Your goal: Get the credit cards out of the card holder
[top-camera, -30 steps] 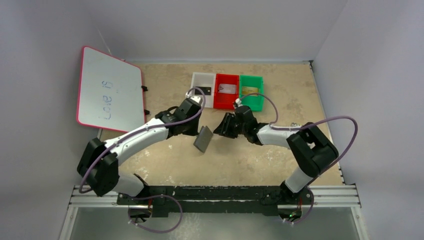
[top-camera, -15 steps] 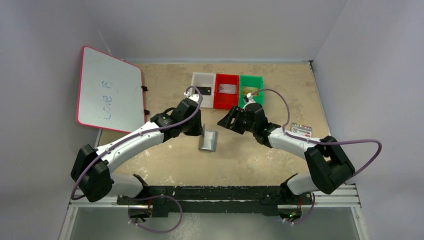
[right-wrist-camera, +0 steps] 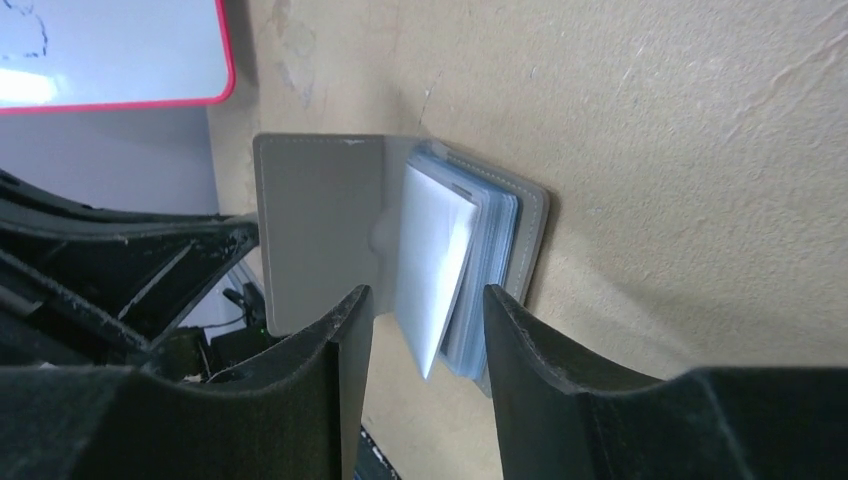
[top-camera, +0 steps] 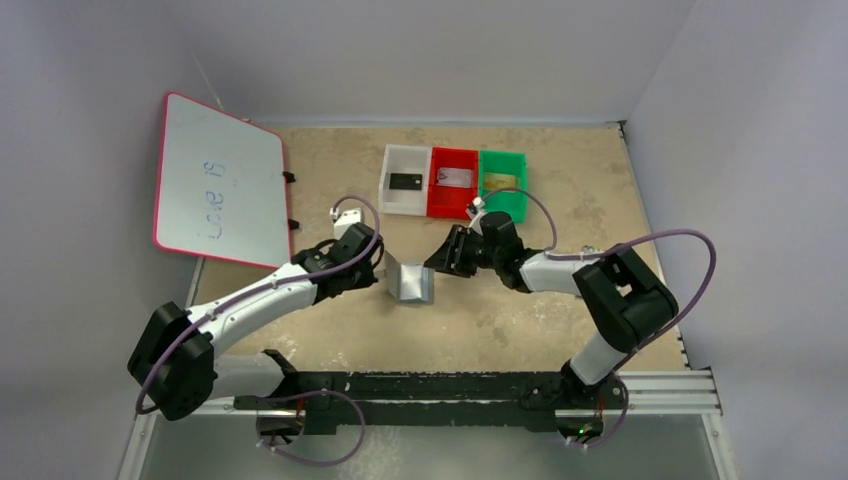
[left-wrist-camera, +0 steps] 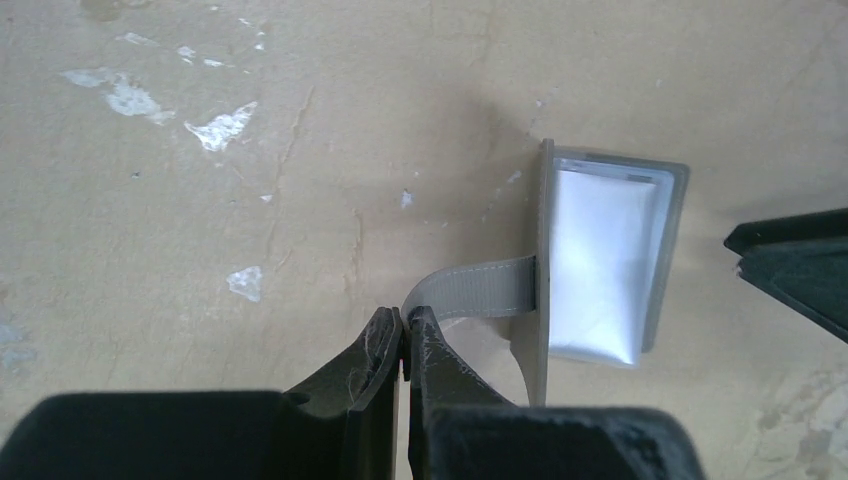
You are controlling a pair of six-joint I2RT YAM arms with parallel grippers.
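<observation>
The grey card holder (top-camera: 411,283) lies open on the table between both grippers. My left gripper (top-camera: 374,268) is shut on its grey strap (left-wrist-camera: 470,290), just left of the shiny pocket (left-wrist-camera: 600,260). My right gripper (right-wrist-camera: 425,300) is open, its fingers either side of the bluish-grey pocket leaves (right-wrist-camera: 480,260), with the grey cover (right-wrist-camera: 320,220) spread to the left. In the top view my right gripper (top-camera: 445,262) sits at the holder's right edge. A black credit card (top-camera: 404,182) lies in the white tray, a silvery one (top-camera: 455,178) in the red tray, a gold one (top-camera: 500,181) in the green tray.
The white tray (top-camera: 390,198), red tray (top-camera: 436,200) and green tray (top-camera: 516,205) stand side by side at the back. A red-framed whiteboard (top-camera: 215,180) leans at the far left. Walls close the table at the back and right.
My left arm drew back to the left with the strap, and the holder now lies spread open. My right gripper moved away a little, then came back to the holder's pockets.
</observation>
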